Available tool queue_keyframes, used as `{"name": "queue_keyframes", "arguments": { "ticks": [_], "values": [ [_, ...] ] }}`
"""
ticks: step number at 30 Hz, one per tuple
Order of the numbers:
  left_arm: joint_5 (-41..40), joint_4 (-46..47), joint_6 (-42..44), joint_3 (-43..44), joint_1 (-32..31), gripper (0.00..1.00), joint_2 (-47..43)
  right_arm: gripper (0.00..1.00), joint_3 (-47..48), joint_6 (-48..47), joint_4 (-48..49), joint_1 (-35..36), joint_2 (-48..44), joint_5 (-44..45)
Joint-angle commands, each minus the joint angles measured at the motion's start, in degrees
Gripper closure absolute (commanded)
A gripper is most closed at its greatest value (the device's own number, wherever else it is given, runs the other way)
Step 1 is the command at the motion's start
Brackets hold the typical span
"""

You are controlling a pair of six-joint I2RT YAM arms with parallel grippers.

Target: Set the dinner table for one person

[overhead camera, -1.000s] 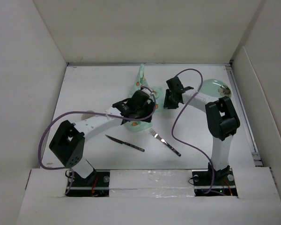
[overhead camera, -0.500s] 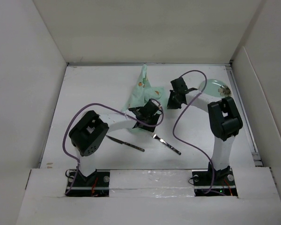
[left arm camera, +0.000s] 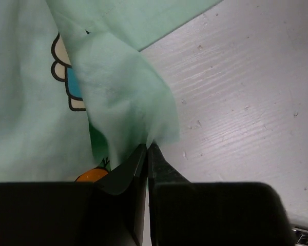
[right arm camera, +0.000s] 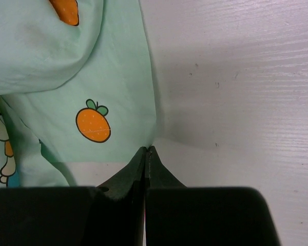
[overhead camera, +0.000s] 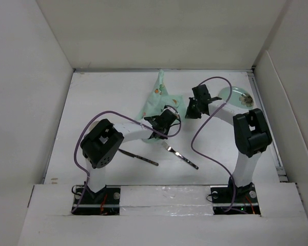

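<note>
The mint-green placemat (overhead camera: pixel 155 98) with cartoon prints lies bunched and partly raised on the white dinner table (overhead camera: pixel 102 97), left of centre toward the back. My left gripper (overhead camera: pixel 163 124) is shut on a corner of the placemat (left arm camera: pixel 118 97), the cloth pinched between the tips of the left gripper (left arm camera: pixel 148 147). My right gripper (overhead camera: pixel 193 109) holds the cloth's right side. In the right wrist view the right gripper (right arm camera: pixel 146 149) is shut on the edge of the placemat (right arm camera: pixel 87 87), beside an orange fruit print. Bare table (right arm camera: pixel 236 77) shows to the right of it.
A pale green plate (overhead camera: pixel 237 96) sits at the back right, behind the right arm. A knife (overhead camera: pixel 138 156) and a fork (overhead camera: pixel 180 155) lie on the table near the front centre. White walls enclose the table on three sides.
The left gripper has closed on the placemat's corner after the arm lowered it. The right gripper shifted slightly right, shut on the cloth. The placemat is still about as bunched as before.
</note>
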Motion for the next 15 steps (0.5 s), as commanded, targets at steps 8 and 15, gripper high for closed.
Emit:
{"name": "queue_keyframes", "arguments": {
  "ticks": [8, 15],
  "values": [
    [1.8, -5.0, 0.6, 11.0, 5.6, 1.0, -12.4, 1.0, -1.5, -2.1, 2.4, -3.3, -5.7, -1.1],
    [12.7, -5.5, 0.2, 15.1, 21.3, 1.0, -19.6, 1.0, -4.4, -1.9, 2.4, -6.8, -11.7, -1.0]
  ]
}}
